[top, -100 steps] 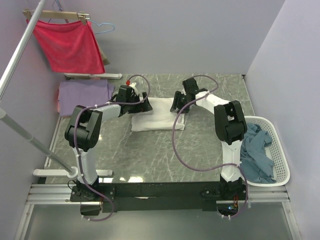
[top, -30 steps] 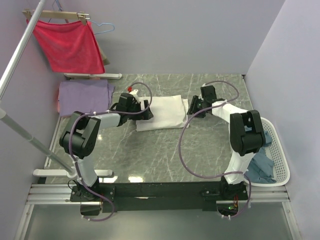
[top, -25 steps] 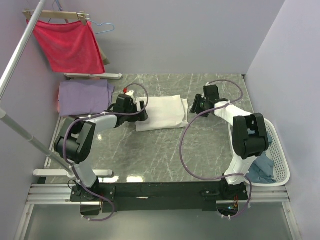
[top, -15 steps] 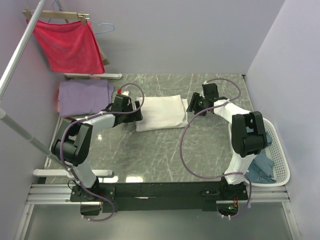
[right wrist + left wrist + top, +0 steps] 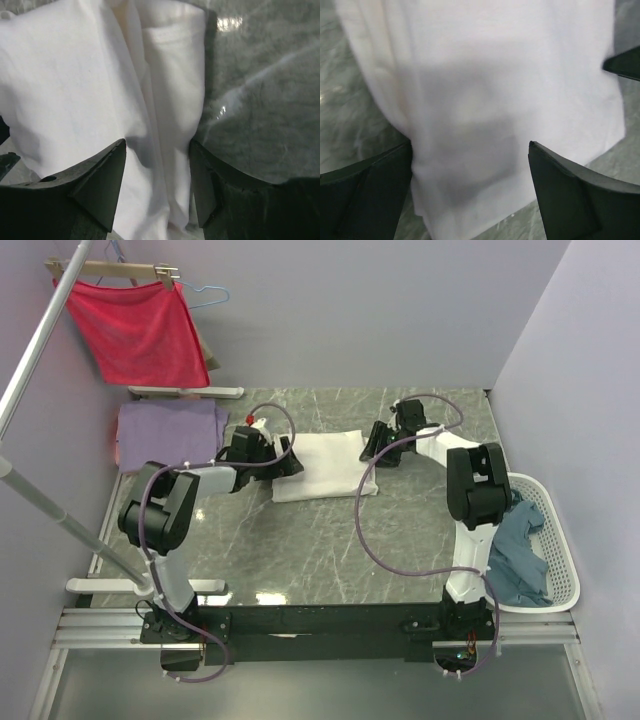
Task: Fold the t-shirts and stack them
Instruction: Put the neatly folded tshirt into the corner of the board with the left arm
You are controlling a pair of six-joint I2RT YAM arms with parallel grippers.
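A folded white t-shirt lies on the marble table at mid-back. My left gripper sits low at its left end; in the left wrist view the gripper is open, wide black fingers either side of the cloth. My right gripper is at the shirt's right end. In the right wrist view the jaws of the gripper stand apart, straddling a thick folded ridge of the white shirt. A folded lavender t-shirt rests at back left. A crumpled grey-blue t-shirt lies in the basket.
The white slotted basket stands at the table's right edge. A red cloth hangs from a hanger at back left, and a metal rack pole slants along the left side. Marble surface spreads in front of the shirt.
My right gripper has shifted slightly at the shirt's right end, its jaws wider. The left gripper shifted slightly along the left end, still open.
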